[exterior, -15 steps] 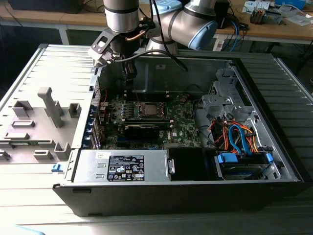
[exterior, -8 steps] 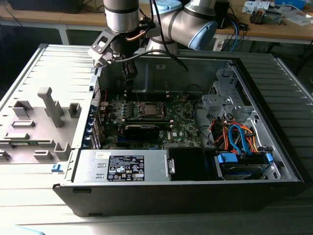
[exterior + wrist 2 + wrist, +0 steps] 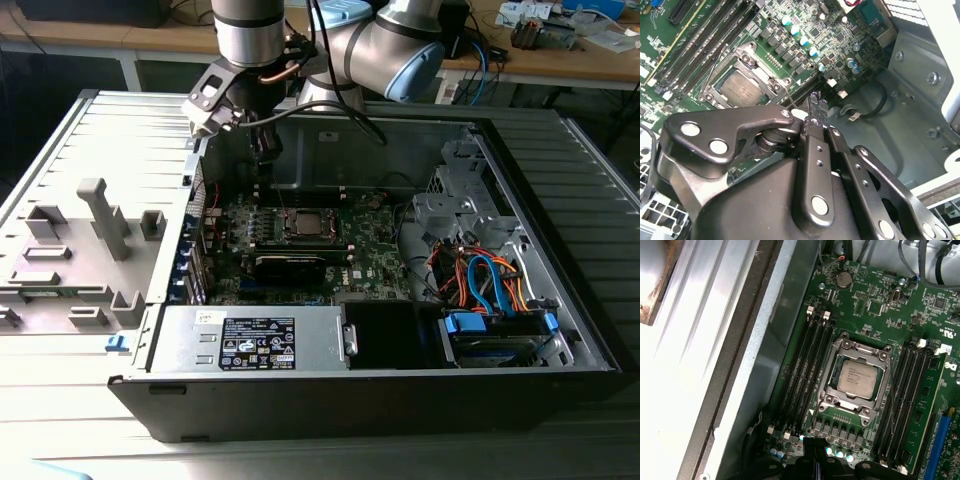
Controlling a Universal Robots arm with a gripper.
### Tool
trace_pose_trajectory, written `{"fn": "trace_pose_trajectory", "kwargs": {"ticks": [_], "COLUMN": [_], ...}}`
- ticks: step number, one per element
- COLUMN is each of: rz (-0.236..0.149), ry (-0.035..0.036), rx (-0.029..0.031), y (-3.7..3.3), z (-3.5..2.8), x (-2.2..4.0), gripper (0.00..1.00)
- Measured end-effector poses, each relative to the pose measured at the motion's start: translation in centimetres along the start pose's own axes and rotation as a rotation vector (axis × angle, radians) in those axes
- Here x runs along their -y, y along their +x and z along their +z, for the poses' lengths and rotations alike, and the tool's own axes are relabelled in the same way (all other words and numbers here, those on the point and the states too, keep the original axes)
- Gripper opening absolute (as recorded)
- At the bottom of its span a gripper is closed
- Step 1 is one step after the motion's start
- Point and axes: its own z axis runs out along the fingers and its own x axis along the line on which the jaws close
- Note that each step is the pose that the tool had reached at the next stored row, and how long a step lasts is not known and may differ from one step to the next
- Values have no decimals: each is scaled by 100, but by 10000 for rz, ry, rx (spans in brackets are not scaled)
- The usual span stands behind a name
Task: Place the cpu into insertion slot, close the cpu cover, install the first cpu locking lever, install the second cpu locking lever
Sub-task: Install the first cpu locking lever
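So the pincer (image 3: 815, 106) is pressed together with nothing pinched in it, tips touching, hanging over the green motherboard (image 3: 375, 255) inside the open PC case (image 3: 560, 250). It isn't touching anything.

The cpu (image 3: 856, 377) is already sitting flat in the insertion slot (image 3: 840, 407), grey metal top facing up. In the exterior view that's below the pincer and a little toward the exterior view's right. The cpu cover (image 3: 858, 350) lies down flat around the chip, which shows through its window.

In the second wrist view a thin wire lever (image 3: 714, 70) runs slanted along the socket's far side from the pincer, and another thin wire (image 3: 788, 94) sits just beside the pincer tips. Can't tell if either one is latched, tbh.

A row of small round capacitors (image 3: 800, 37) sits beside the socket on the pincer's side. Black memory slots (image 3: 802, 375) run along both sides of the socket.

Further off in the case, well apart from the pincer, are the power supply (image 3: 250, 342) and a tangle of orange and blue cables (image 3: 485, 280).
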Motion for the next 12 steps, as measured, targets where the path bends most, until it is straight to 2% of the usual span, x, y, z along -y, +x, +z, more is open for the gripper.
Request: {"fn": "trace_pose_trajectory", "kwargs": {"ticks": [12], "rz": [-121], "ry": [3], "rx": [-5], "y": [0], "z": [0], "x": [0], "gripper": [11]}}
